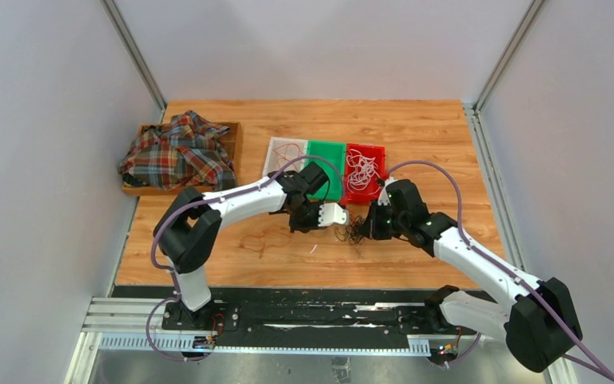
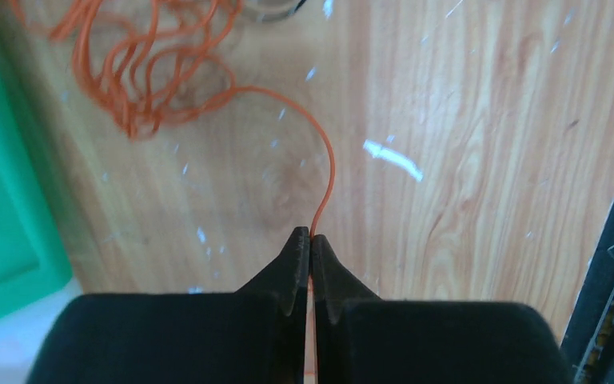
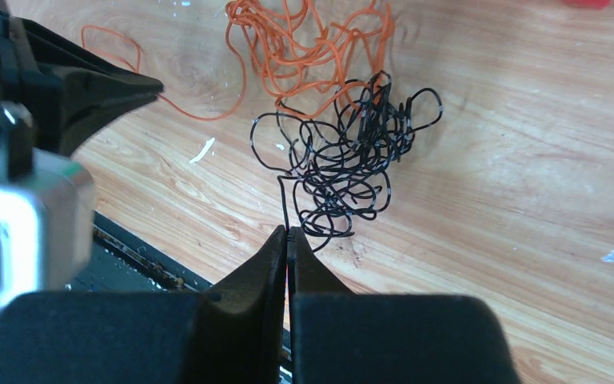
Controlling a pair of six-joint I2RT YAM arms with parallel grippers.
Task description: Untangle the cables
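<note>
Bright, even light from overhead washes the pale wooden tabletop [image 1: 416, 128]; shadows are soft. Up close, small white glints speckle the wood, and the green plastic tray [image 2: 0, 200] and the thin orange-red cable [image 2: 134, 120] look blurred.

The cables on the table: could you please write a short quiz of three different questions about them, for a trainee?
1. True or false: the left gripper is shut on the orange cable.
2. Which cable does the right gripper pinch? A white, B black, C orange.
3. Fill in: the white cables lie in the ___ tray.

Key: 1 true. 2 B, the black cable. 3 red; it is the red tray.
</note>
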